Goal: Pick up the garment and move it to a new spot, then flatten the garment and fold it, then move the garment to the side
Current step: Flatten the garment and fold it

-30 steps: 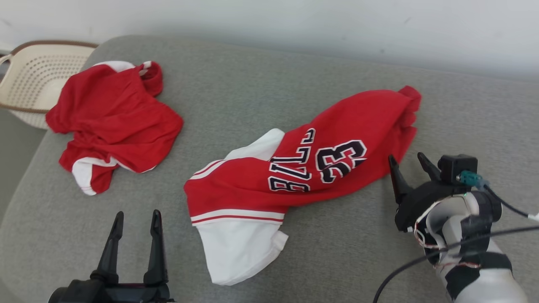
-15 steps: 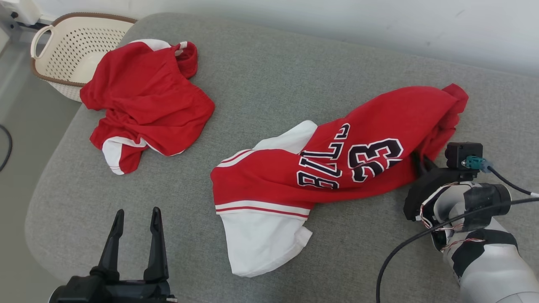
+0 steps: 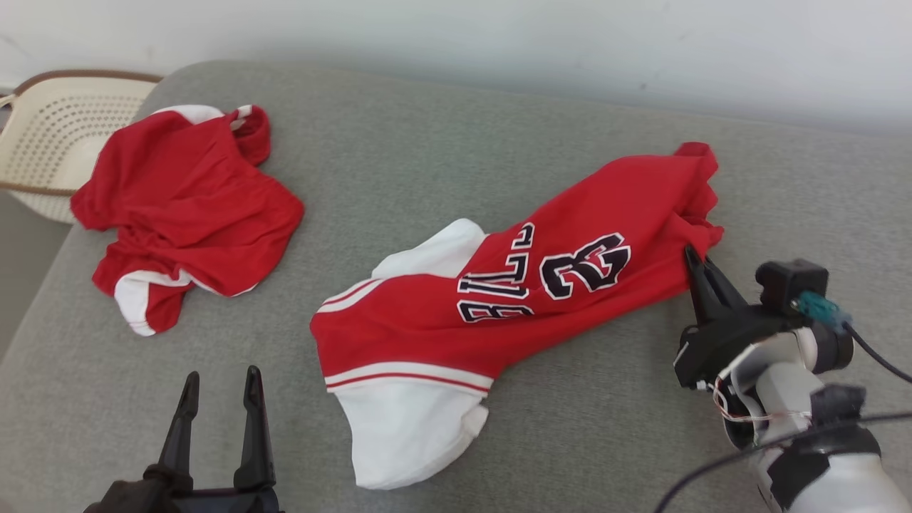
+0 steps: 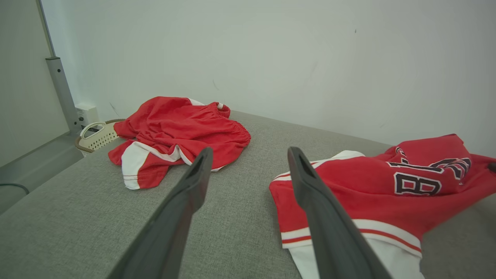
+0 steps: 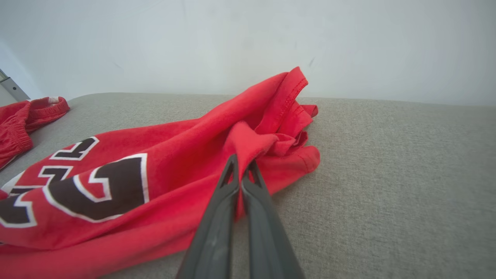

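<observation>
A: right gripper (image 5: 242,166) status?
B: jaws pressed together on a pinch of the red jersey (image 3: 499,306); cloth puckers up out of the closed tips in the right wrist view; the grip is at the bunched red end, on the robot's right
A: jersey location?
B: crumpled across the middle of the grey cushion (image 3: 427,142); number and lettering face up; white panel with red stripes at the near end
A: left gripper (image 3: 221,377)?
B: jaws wide apart, nothing between them; low at the near left, apart from the jersey
A: anything else on there?
B: red shorts (image 3: 185,199) with white trim heaped at the far left, well apart from the jersey; cream perforated basket (image 3: 43,135) just past the cushion's left edge; pale wall (image 3: 499,35) behind
</observation>
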Available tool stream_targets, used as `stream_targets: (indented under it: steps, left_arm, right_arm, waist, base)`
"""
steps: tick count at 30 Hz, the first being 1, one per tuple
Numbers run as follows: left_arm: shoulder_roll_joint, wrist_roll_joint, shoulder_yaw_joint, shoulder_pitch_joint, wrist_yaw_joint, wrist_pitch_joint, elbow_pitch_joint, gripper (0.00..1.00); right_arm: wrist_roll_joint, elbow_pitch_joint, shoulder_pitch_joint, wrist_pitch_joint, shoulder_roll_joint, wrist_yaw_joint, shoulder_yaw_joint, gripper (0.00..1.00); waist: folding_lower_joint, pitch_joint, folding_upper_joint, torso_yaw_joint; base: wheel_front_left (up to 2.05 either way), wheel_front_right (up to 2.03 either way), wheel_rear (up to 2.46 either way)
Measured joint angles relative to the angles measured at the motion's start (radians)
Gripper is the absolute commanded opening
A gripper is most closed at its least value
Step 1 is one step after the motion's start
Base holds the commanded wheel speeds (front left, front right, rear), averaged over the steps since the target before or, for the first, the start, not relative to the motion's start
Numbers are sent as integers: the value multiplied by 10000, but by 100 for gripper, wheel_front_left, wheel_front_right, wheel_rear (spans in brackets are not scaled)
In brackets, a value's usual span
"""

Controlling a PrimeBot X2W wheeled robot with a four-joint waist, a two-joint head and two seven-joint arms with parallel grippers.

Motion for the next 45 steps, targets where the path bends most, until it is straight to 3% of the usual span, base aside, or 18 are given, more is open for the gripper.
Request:
stream_targets:
  steps: [8, 17, 18, 19, 20, 27, 32, 45]
  left_arm:
    - [0, -4, -33, 204, 161, 0, -81, 100]
    - [0, -17, 98, 370, 155, 0, -86, 100]
    - [4, -17, 107, 369, 153, 0, -77, 100]
    - [0, -17, 107, 360, 151, 0, -61, 100]
    - [0, -17, 94, 352, 144, 0, -48, 100]
    - [2, -29, 67, 338, 81, 0, 46, 100]
    - [2, -42, 84, 349, 86, 0, 44, 100]
    - [2, -21, 61, 344, 79, 0, -2, 100]
  right_arm:
    - [-115, -2836, 2278, 481, -132, 0, -871, 0]
    - [-1231, -6905, 5232, 2872, 849, 0, -2577, 0]
    - [-1331, -7227, 5440, 3131, 941, 0, -2681, 43]
    - [-1444, -7503, 5603, 3327, 1012, 0, -2819, 93]
    - [-1588, -7705, 5725, 3526, 1045, 0, -2964, 100]
    - [-1981, -8840, 6131, 3747, 1229, 0, -3613, 100]
    - [-2127, -8995, 6124, 3812, 1195, 0, -3870, 100]
    - [-2336, -5641, 4562, 3572, 604, 0, -4556, 100]
  waist:
    - [-1, -206, 0, -628]
    - [-1, -351, -1, -914]
    - [-1, -355, -1, -936]
    - [-1, -353, -1, -943]
    - [-1, -353, -1, -936]
    - [-1, -421, -1, -842]
    - [-1, -496, -1, -767]
    - [-1, -507, 0, -575]
  base:
    - [0, 0, 0]
    - [0, 0, 0]
    - [0, 0, 0]
    - [0, 0, 0]
    - [0, 0, 0]
    - [0, 0, 0]
    - [0, 0, 0]
    - [0, 0, 0]
